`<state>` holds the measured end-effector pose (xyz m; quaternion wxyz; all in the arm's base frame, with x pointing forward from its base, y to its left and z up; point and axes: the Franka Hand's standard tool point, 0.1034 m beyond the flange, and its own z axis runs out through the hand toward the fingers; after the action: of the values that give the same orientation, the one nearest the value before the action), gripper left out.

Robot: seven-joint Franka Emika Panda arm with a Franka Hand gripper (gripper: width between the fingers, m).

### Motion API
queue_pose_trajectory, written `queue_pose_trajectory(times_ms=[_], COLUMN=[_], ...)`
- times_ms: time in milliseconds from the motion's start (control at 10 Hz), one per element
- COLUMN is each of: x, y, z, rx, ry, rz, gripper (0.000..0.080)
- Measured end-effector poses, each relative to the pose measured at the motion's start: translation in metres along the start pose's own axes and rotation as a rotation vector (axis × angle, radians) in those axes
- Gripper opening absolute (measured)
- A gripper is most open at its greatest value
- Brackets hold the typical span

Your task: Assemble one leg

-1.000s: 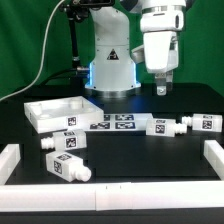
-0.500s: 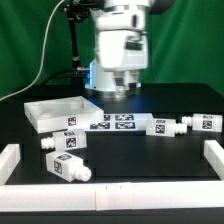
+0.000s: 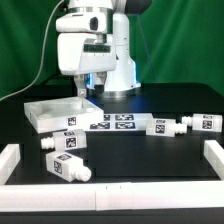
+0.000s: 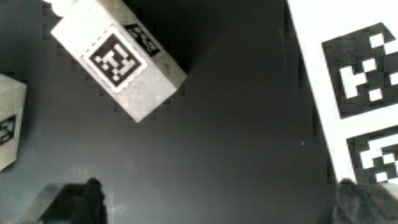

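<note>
Now the gripper (image 3: 81, 93) has swung from two o'clock to ten, fingers spread and empty, approaching a leg (image 4: 121, 62); no grasp yet.

Black table (image 3: 130, 155): tabletop (image 3: 42, 122) left; marker board (image 3: 115, 122) centre; leg (image 3: 160, 127), leg (image 3: 205, 122) right; leg (image 3: 65, 143), leg (image 3: 66, 168) lower left.

Leg (image 4: 118, 62) cropped by wrist picture's edge, marker board (image 4: 365, 90) likewise, fingertips (image 4: 71, 205) of hand (image 4: 217, 202) dark, blurred

Surface (image 3: 130, 160): black, matt.
Leg (image 3: 162, 126): white plastic, smooth, matt, with printed black-and-white tags.
Tabletop (image 3: 60, 112): white plastic, smooth, matt.
Marker board (image 3: 112, 122): thin white matt sheet.
Arm shell (image 3: 85, 45): white plastic, glossy.
</note>
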<state>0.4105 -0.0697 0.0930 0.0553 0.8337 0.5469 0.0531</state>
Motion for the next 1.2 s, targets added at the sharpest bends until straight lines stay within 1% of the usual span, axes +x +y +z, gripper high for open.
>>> queue_pose_trajectory(times_ms=[200, 300, 400, 500, 600, 700, 1000, 1100, 1200], x=[0.001, -0.018, -0.046, -0.065, -0.083, -0.082, -0.081, -0.085, -0.101], y=[0.004, 0.011, 0.022, 0.028, 0.035, 0.035, 0.034, 0.034, 0.032], z=[-0.001, -0.006, -0.013, -0.015, -0.016, -0.015, -0.015, -0.013, -0.008], rx=[-0.004, 0.018, 0.043, 0.079, 0.101, 0.096, 0.098, 0.094, 0.085], ry=[0.001, -0.014, -0.025, -0.037, -0.032, -0.034, -0.033, -0.035, -0.041], rz=[0.12, 0.177, 0.275, 0.313, 0.308, 0.33, 0.326, 0.354, 0.41], gripper=[0.0649, 0.0649, 0.0649, 0.0649, 0.0649, 0.0649, 0.0649, 0.0649, 0.0649])
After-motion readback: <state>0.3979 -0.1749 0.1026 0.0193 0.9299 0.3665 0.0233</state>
